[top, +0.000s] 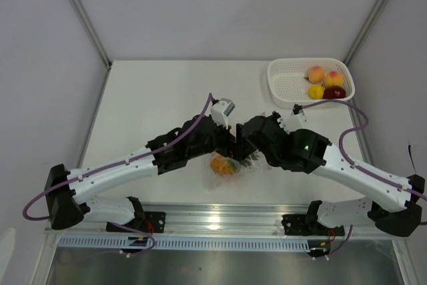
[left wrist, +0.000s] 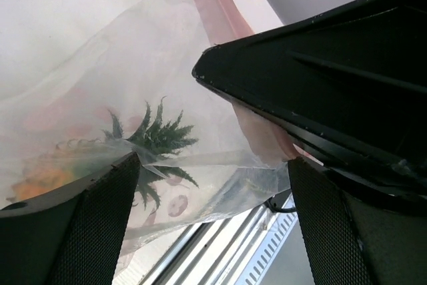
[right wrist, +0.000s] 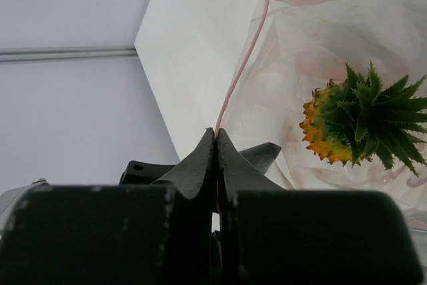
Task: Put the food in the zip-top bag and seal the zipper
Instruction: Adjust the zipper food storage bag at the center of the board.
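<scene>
Zip-top bag (top: 233, 167) hangs from the right gripper above the white table (top: 167, 98) just below the centre of the overhead frame, right under the spot where the two arms meet, and the orange pineapple (top: 223, 165) shows through its clear film. In the right wrist view the right gripper (right wrist: 215, 135) at lower centre is clenched tight, its jaws pressed together on the thin pink zipper (right wrist: 243, 65), which rises from the fingertips toward the top of the frame; the bag (right wrist: 313, 45) hangs open to the right with the pineapple (right wrist: 340, 125) and its green crown inside. In the left wrist view the left gripper (left wrist: 213, 161) is released, its two fingers (left wrist: 100, 218) set wide apart at the bottom corners, with the bag (left wrist: 133, 65) across the gap and the pineapple crown (left wrist: 160, 131) seen through it; whether either pad touches the film cannot be told. At the upper right of the overhead frame a white mesh basket (top: 283, 85) holds two peaches (top: 316, 73), a lemon-like fruit (top: 316, 91) and a dark red apple (top: 335, 92), well apart from the bag
</scene>
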Action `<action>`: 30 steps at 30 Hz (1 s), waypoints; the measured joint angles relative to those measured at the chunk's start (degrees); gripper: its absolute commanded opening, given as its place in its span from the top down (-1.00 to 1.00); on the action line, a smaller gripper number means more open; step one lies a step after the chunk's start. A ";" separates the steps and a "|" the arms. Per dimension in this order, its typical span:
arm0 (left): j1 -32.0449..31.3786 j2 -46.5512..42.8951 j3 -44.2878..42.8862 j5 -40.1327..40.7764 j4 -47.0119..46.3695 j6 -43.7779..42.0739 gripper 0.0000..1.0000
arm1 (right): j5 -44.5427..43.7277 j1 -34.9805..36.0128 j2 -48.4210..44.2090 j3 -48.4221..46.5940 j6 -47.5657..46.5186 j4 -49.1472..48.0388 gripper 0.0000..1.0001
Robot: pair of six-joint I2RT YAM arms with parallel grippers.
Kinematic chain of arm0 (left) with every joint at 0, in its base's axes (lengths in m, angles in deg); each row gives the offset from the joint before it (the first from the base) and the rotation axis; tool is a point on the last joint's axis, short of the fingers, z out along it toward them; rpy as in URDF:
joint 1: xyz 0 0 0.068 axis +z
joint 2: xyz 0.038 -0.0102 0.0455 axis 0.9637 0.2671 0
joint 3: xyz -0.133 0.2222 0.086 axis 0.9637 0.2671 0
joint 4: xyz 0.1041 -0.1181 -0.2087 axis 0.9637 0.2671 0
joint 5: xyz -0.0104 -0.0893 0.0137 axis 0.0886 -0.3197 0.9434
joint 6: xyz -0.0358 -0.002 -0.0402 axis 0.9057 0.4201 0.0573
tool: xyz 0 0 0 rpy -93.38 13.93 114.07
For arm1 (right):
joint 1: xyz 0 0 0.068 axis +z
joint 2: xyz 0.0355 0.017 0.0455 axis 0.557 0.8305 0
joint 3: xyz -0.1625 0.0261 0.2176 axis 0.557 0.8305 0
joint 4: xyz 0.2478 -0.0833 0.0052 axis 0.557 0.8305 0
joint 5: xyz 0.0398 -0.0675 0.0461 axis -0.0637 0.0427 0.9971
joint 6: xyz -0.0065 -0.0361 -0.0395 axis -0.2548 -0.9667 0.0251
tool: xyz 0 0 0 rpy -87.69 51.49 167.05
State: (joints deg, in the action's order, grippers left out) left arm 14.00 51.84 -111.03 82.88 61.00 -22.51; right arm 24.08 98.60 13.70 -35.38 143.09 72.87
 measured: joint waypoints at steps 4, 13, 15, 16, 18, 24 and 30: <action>-0.11 -1.31 2.78 0.22 -3.10 -0.11 -0.77 | -0.07 0.26 -2.08 1.14 -3.39 -1.92 1.00; -0.09 -12.02 12.46 2.03 -5.51 -0.48 -0.65 | 10.43 -10.23 -9.92 9.46 -21.77 -10.95 1.00; -0.09 -13.77 12.96 2.64 -5.11 -0.48 -0.64 | 14.45 -12.83 -9.05 10.12 -26.36 -12.26 1.00; -0.09 -14.45 13.03 2.84 -4.90 -0.48 -0.62 | 16.35 -13.60 -8.20 10.12 -28.52 -13.00 0.99; -0.07 -15.23 13.03 2.86 -4.37 -0.55 -0.61 | 19.30 -14.12 -6.32 10.12 -31.82 -14.45 0.99; -0.09 -14.49 11.17 2.84 -1.25 -1.29 -0.81 | 22.88 -14.08 -3.17 9.11 -34.23 -15.54 1.00; -0.81 -11.39 10.45 3.19 -3.82 -4.13 -0.93 | 23.37 -12.68 -0.07 2.54 -32.92 -14.93 0.99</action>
State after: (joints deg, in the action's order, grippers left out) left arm 13.19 40.46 -100.58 86.08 57.17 -26.64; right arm 47.44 85.92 13.63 -32.85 110.17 57.94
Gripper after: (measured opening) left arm 0.949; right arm 0.006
